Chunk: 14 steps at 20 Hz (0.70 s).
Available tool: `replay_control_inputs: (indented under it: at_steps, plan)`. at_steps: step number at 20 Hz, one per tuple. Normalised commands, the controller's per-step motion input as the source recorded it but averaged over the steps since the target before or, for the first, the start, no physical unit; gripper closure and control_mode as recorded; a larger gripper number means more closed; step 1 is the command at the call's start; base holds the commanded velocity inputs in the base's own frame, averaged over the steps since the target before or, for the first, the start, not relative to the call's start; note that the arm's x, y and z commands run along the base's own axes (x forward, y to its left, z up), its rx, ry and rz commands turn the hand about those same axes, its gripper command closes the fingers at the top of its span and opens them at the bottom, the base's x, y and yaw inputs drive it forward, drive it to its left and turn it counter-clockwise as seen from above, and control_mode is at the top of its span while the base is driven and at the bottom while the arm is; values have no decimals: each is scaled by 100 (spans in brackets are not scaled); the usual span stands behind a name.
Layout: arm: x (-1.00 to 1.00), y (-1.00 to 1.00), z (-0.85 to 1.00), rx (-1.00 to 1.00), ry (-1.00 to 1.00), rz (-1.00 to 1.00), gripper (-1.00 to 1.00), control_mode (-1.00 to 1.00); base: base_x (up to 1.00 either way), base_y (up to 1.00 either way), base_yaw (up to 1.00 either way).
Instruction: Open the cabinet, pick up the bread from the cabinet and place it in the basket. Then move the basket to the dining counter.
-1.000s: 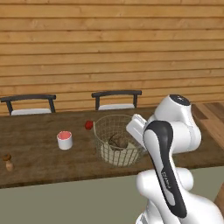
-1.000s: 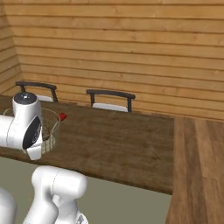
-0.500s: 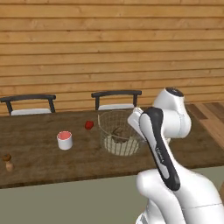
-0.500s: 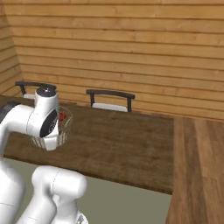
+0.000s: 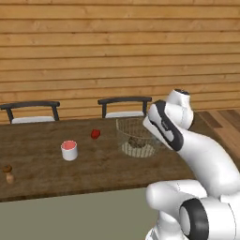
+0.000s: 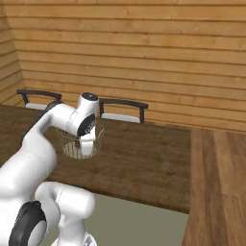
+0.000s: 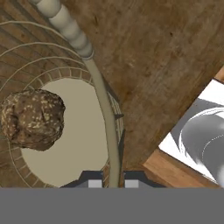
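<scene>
We find the claw (image 7: 107, 183) pinched shut on the rim of the basket (image 7: 105, 109), one finger to each side of the wire at 6 o'clock in the hand view. A rim grip makes sense to us, since the bowl is far too wide to span. The bread (image 7: 31, 118) lies inside on the pale base, at 9 o'clock from the claw, so the loading step looks done. From the left base view the basket (image 5: 136, 136) is over the dining counter (image 5: 42, 168), with a red fruit (image 5: 95, 134) at its 9 o'clock and a white cup (image 5: 69, 150) further out the same way (both well apart from it). Whether the base touches the wood or hangs just above, we cannot tell. Releasing seems the remaining step.
</scene>
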Motion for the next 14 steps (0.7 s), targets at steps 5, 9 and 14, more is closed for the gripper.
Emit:
replay_control_inputs:
  at_steps: [5, 9, 14]
  plan:
    - [100, 18, -85, 0, -2, 0, 100, -100, 0, 0, 0]
    - [69, 6, -66, 0, -25, 0, 100, -100, 0, 0, 0]
    - [10, 0, -48, -6, -18, 0, 100, -100, 0, 0, 0]
